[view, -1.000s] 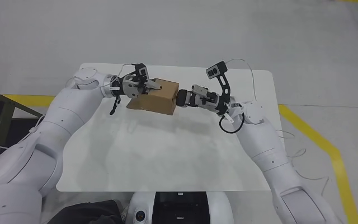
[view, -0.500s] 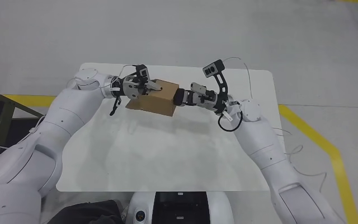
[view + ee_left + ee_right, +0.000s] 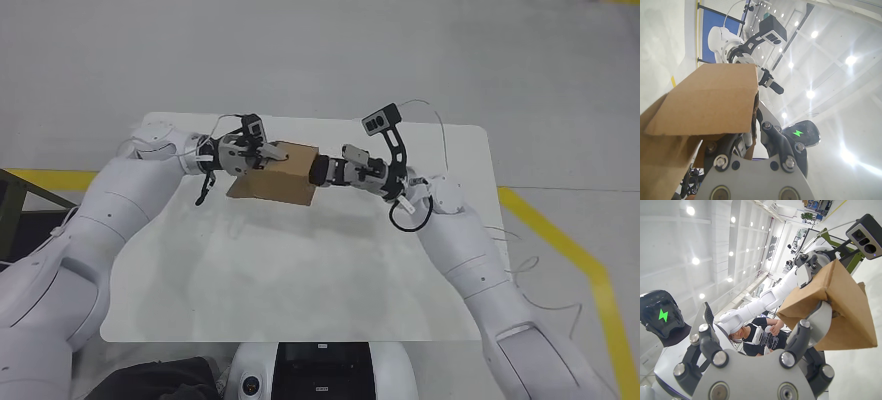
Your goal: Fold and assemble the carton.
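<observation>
The left gripper (image 3: 262, 155) sits at the left end of the brown cardboard carton (image 3: 285, 172), closed narrowly on one of its walls with a finger lying over the top face. The carton hangs between the two arms, with the white rectangular table (image 3: 300, 290) below it. A loose flap (image 3: 240, 186) droops from its lower left edge. At the carton's right end the right gripper (image 3: 320, 172) stands wide: one pale finger (image 3: 819, 315) presses into the folded end, while the other finger (image 3: 705, 313) is out in free air. An end flap appears to be mid-tuck. The next move calls for a steady left hold while the right pushes that flap home. After that, the drooping flap needs closing.
</observation>
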Controlling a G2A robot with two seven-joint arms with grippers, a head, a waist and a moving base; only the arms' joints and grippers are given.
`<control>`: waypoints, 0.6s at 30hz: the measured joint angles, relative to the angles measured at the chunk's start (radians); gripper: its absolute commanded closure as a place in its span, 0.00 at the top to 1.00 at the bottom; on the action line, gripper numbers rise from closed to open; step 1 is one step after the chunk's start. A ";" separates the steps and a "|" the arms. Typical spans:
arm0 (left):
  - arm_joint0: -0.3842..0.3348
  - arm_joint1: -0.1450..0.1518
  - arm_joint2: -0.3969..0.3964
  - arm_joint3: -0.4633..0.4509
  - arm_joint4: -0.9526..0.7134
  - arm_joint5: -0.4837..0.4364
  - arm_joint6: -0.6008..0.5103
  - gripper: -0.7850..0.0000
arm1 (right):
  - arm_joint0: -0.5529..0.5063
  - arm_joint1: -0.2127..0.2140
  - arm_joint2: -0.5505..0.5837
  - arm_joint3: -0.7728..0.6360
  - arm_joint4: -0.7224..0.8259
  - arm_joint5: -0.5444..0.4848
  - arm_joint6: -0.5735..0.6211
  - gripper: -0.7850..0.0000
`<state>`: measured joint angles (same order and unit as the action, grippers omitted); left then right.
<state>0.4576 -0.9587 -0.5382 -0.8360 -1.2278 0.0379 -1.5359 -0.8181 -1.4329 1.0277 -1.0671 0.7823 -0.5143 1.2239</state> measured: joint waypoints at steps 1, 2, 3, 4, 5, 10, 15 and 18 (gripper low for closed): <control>-0.002 0.001 -0.001 0.009 0.003 -0.002 0.000 0.00 | -0.003 0.003 0.010 -0.004 -0.008 0.000 0.000 1.00; -0.005 0.001 -0.002 0.018 0.008 -0.005 0.000 0.00 | -0.006 0.006 0.017 -0.007 -0.015 -0.001 -0.002 1.00; -0.007 0.001 -0.002 0.027 0.014 -0.010 0.000 0.00 | -0.010 0.009 0.025 -0.013 -0.023 0.000 -0.004 1.00; -0.010 0.001 -0.003 0.039 0.023 -0.016 0.000 0.00 | -0.015 0.012 0.034 -0.022 -0.034 0.001 -0.008 1.00; -0.013 0.000 -0.003 0.048 0.031 -0.020 0.000 0.00 | -0.020 0.015 0.041 -0.029 -0.042 0.003 -0.012 1.00; -0.039 -0.008 0.000 0.107 0.122 -0.064 0.007 0.00 | -0.046 0.027 0.070 -0.070 -0.087 0.013 -0.035 1.00; -0.061 -0.020 0.011 0.097 0.266 -0.134 0.098 0.00 | -0.066 0.038 0.087 -0.102 -0.153 0.019 -0.061 1.00; -0.069 -0.021 0.022 0.053 0.390 -0.182 0.185 0.00 | -0.078 0.046 0.100 -0.120 -0.212 0.013 -0.076 1.00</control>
<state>0.3882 -0.9800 -0.5166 -0.7834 -0.8376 -0.1443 -1.3512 -0.8959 -1.3868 1.1278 -1.1871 0.5702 -0.5014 1.1484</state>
